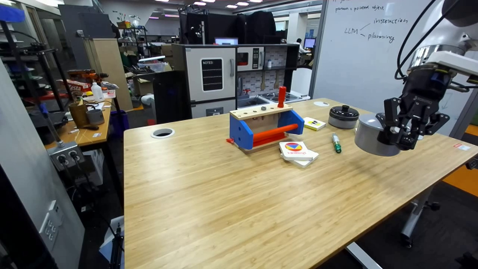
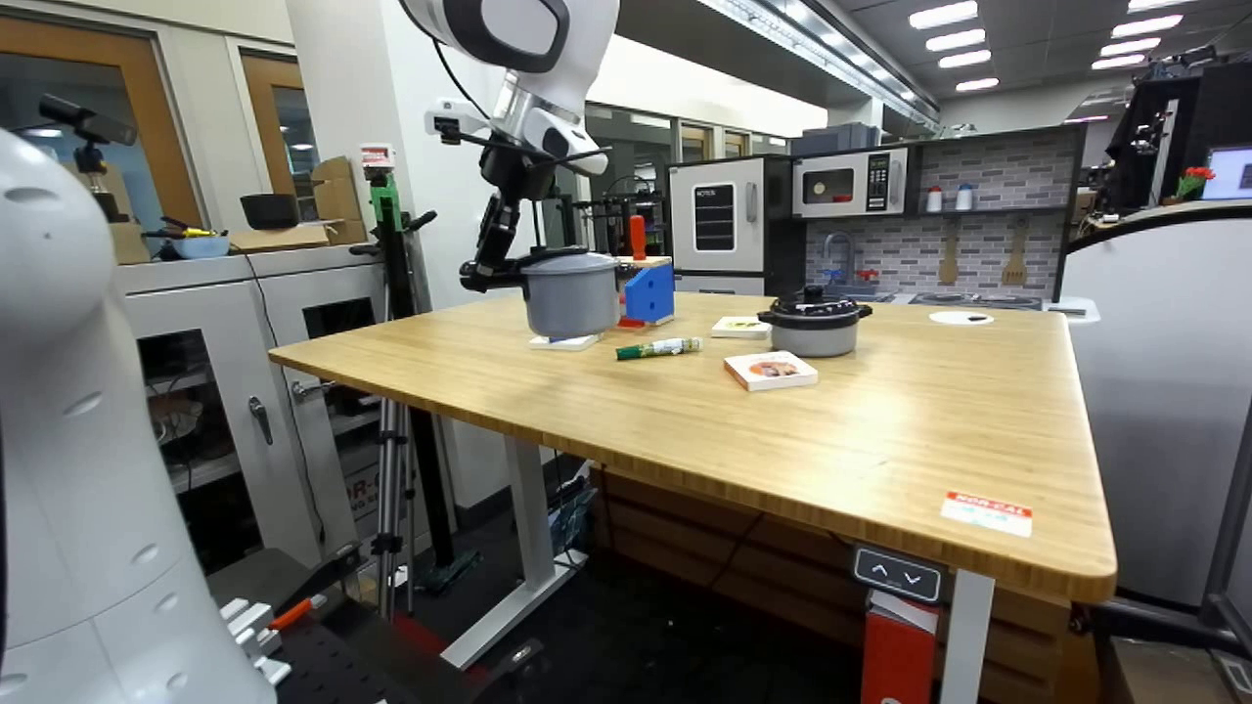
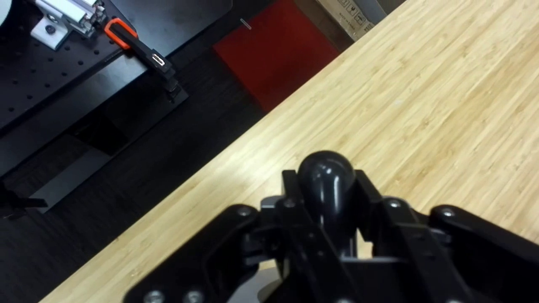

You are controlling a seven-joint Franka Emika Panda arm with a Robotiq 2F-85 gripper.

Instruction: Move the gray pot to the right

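Hanging above the worktop, at three o'clock in an exterior view, the gray pot should be carried flat and lowered slowly, its black handle pinched by the jaws, so the green marker is not bumped.

Plain gray pot with glossy black handle; black pincer; pale, streaked wood-grain table; blue-sided toy box with orange-red bar; green-and-white marker; at the far side, wall patterned in gray bricks.
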